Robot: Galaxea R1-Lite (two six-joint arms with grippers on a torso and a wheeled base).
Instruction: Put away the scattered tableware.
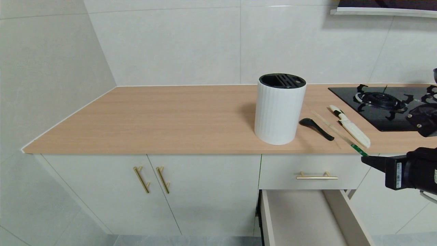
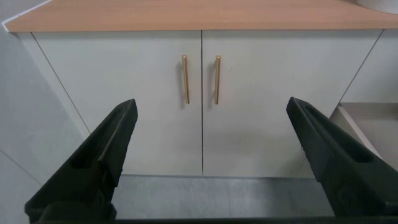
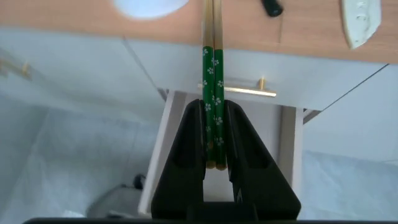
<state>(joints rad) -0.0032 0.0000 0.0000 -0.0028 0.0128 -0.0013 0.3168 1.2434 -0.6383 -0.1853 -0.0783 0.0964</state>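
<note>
Chopsticks (image 3: 212, 74), pale wood with green, white-flowered ends, jut past the table's (image 1: 170, 116) front edge beside a black spoon (image 1: 315, 128). The right gripper (image 3: 214, 109) has its fingers clamped on the green ends; the left gripper (image 2: 210, 106) has its fingers apart.

This is looking like a home kitchen: a wood-grain countertop (image 1: 153, 119) is running along a pale tiled wall (image 1: 170, 44), a black gas hob (image 1: 344, 94) is sitting under a range hood (image 1: 382, 12), a slotted utensil holder (image 1: 278, 112) is standing nearby, and white cabinet doors (image 1: 205, 194) with brass handles (image 1: 141, 179) are flanking an open drawer (image 1: 300, 218).
</note>
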